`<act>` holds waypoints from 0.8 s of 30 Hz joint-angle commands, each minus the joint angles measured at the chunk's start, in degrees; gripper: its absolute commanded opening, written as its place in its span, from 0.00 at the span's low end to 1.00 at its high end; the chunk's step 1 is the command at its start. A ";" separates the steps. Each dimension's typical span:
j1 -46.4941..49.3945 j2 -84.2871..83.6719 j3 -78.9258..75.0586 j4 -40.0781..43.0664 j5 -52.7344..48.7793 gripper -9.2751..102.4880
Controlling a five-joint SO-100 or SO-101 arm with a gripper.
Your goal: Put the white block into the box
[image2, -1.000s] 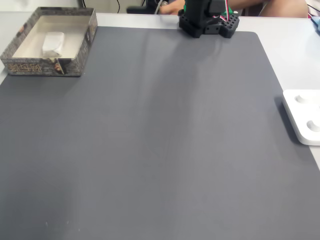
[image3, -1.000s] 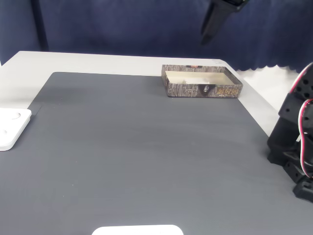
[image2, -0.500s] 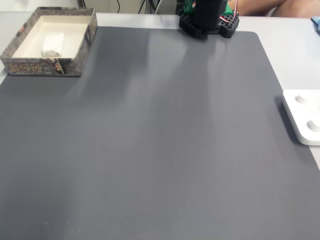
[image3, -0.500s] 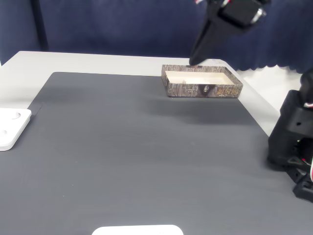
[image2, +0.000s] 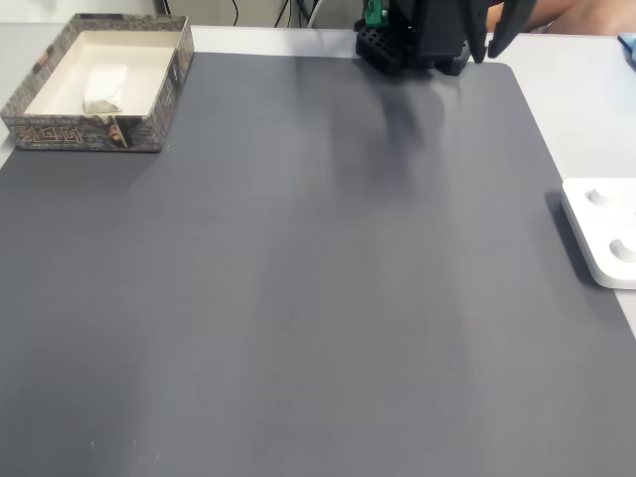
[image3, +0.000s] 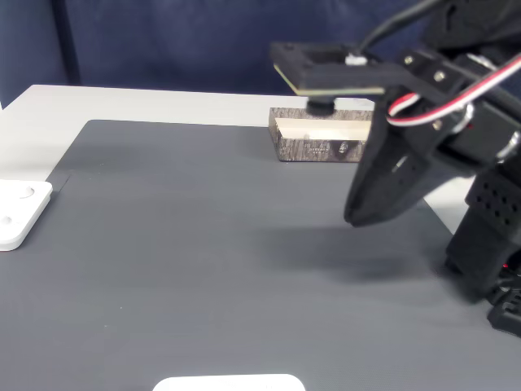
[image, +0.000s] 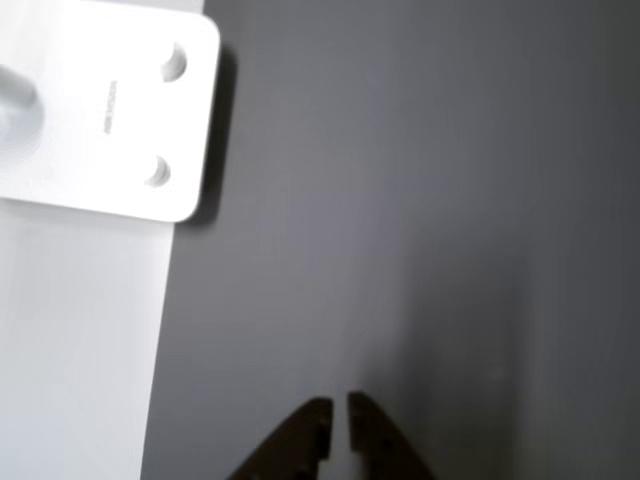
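The white block (image2: 104,87) lies inside the box (image2: 94,133), which stands at the mat's far left corner in a fixed view. In another fixed view the box (image3: 313,148) sits behind my arm, which covers its right part. My gripper (image3: 358,216) hangs low over the grey mat, well away from the box. In the other view the gripper (image: 339,418) shows at the bottom edge, its fingers nearly touching with nothing between them, above bare mat.
A flat white device (image2: 604,229) lies at the mat's right edge, also seen as the white device (image: 100,110) and the device (image3: 18,210). The arm's black base (image2: 417,45) stands at the far edge. Another white object (image3: 228,383) sits at the near edge.
The arm has swung away from above the box and come down low over the mat near its base. The white block has stayed in the box.
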 commanded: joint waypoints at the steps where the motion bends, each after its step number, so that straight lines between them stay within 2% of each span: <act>1: -0.88 10.20 7.03 -2.99 -3.52 0.07; 6: 0.62 21.01 16.17 -6.77 -4.92 0.07; 12: 2.29 26.98 23.20 -6.68 -4.13 0.07; 24: 7.03 33.75 29.27 -7.91 -2.11 0.07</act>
